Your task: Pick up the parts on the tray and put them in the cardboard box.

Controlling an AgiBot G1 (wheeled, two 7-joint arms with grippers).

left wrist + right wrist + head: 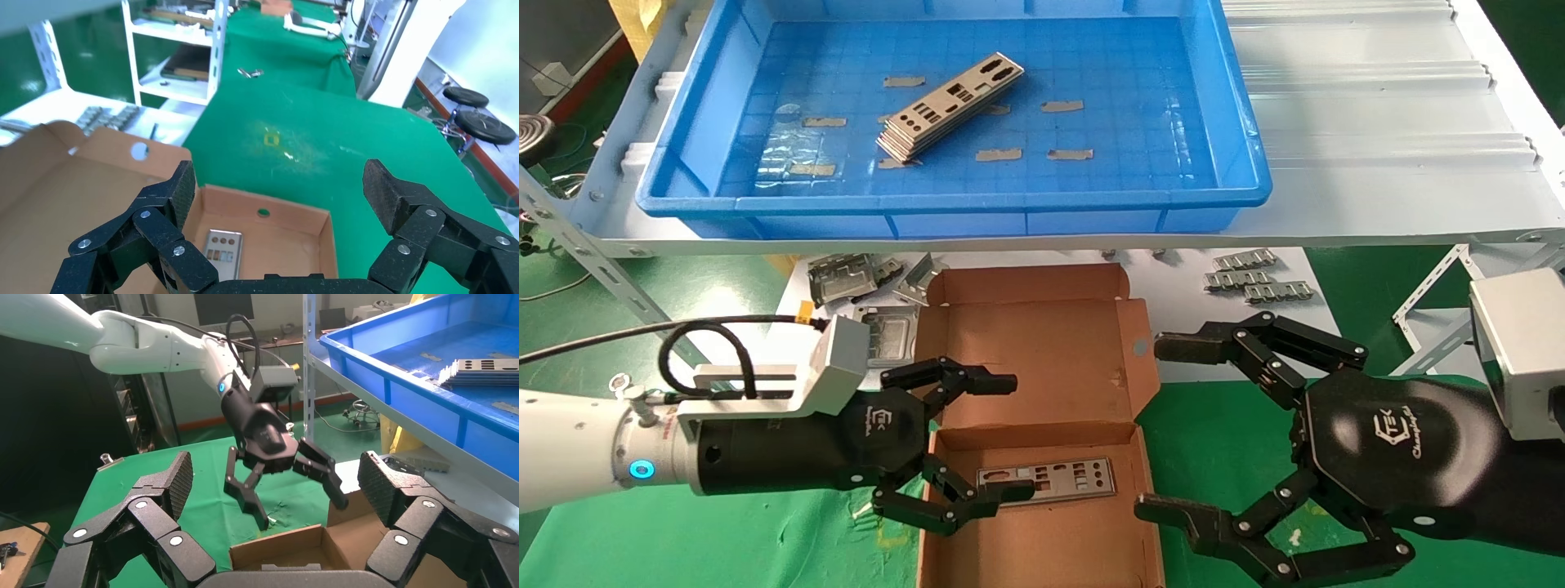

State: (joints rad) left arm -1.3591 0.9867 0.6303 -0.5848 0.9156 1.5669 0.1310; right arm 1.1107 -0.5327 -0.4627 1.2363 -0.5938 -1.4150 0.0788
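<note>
We see our left hand (1009, 437) reaching level over the cardboard box (1042, 359), fingers wide, holding nothing, one part (1046, 480) lying in the box's near compartment, remaining parts (950, 106) stacked in the tray (1238, 131), right hand (1164, 429) spread wide, empty, at the box's right.

Green-clothed table (723, 539) carrying open cardboard box (1042, 359), beside white sheet (1173, 286) strewn with dark brackets (846, 278) and ribbed grey strips (1254, 278).

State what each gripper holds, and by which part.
Nothing. The left gripper is open over the box, one part lying loose inside; the right gripper is open beside it.
</note>
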